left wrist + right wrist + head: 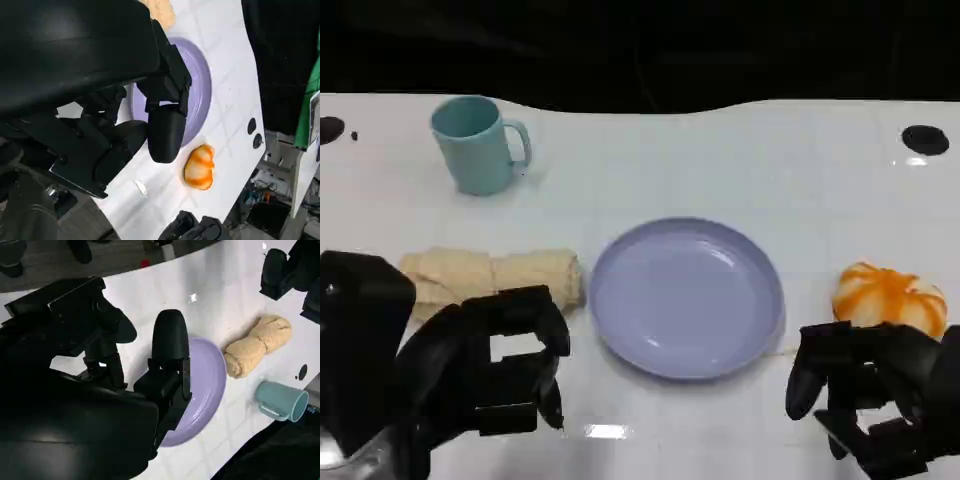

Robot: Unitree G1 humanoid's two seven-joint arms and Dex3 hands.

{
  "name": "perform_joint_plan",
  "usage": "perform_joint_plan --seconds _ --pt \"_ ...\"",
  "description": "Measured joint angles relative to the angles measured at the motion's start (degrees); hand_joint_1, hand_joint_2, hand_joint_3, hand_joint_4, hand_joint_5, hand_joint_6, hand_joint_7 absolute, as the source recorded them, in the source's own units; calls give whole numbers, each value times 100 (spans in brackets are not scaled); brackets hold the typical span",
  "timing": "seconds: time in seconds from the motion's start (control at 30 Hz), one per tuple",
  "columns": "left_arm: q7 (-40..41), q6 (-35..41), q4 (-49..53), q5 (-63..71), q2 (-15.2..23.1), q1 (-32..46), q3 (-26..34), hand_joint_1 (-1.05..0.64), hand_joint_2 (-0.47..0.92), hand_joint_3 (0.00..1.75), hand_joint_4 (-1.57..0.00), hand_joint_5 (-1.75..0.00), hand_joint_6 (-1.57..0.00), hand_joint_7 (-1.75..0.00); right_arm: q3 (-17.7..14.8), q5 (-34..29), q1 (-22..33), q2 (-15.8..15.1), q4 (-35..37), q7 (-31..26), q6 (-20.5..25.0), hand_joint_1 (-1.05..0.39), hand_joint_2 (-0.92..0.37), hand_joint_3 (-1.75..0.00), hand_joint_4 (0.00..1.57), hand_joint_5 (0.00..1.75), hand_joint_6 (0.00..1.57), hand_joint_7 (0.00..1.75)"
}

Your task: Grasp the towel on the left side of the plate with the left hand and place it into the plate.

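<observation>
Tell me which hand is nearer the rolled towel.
Left. The left hand hovers just in front of the towel, holding nothing. The right hand is across the plate, near the orange thing.

No text, label, brand or number can be read anywhere — the teal mug [475, 143], the lilac plate [686, 296] and the white table [720, 150] all have plain, unmarked surfaces.

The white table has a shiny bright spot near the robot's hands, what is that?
Head view: a small glare patch of lamp light on the glossy white table, between the hands. Left wrist view: the same sort of glint beside the orange-and-white striped ball. Right wrist view: another.
</observation>
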Motion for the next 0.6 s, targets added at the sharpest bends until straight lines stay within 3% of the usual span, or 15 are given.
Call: perform_joint_plan --seconds 0.6 --pt "-2 -1 0 0 6 0 -7 -9 50 133 -82 -175 -76 -162 0 3 0 0 0 0 1 4 -58 -108 72 167 70 143"
